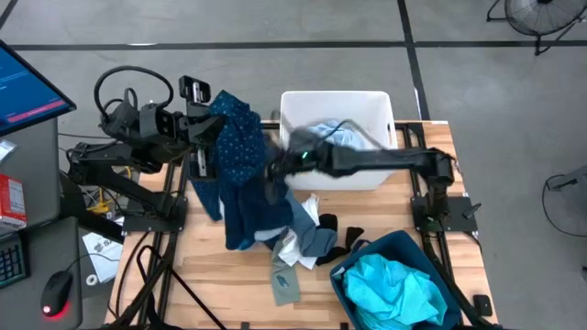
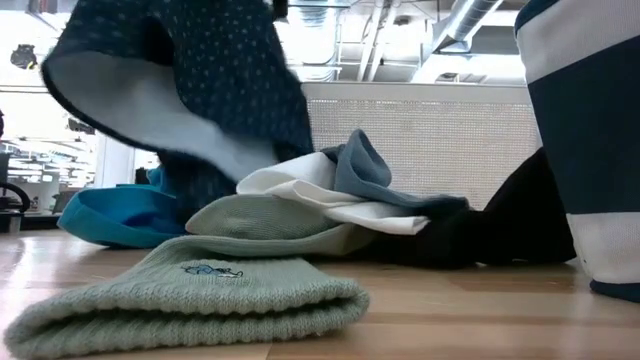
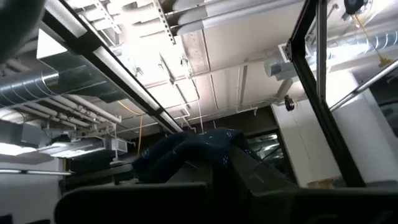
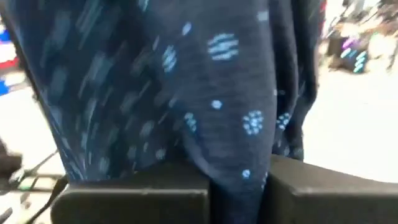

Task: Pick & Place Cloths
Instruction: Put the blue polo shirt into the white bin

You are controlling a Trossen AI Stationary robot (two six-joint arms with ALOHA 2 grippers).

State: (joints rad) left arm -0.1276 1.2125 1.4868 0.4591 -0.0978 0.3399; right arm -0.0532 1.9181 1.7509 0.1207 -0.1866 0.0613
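While both grippers' fingers pinch the dotted cloth (image 1: 240, 147), stretched left of centre above the pile (image 1: 298, 240), left gripper (image 1: 213, 126) and right gripper (image 1: 282, 167) should lift evenly, avoiding snags.

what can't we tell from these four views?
- Left gripper: in the high view the navy dotted cloth drapes over it, so its fingers are hidden; the left wrist view shows only cloth and ceiling.
- White tub contents: partly hidden by the right arm in the high view.
- Lower cloths in the table pile: overlapped in the high view; the low view shows only their near sides.
- Teal bin: cut off by the low view's right edge.
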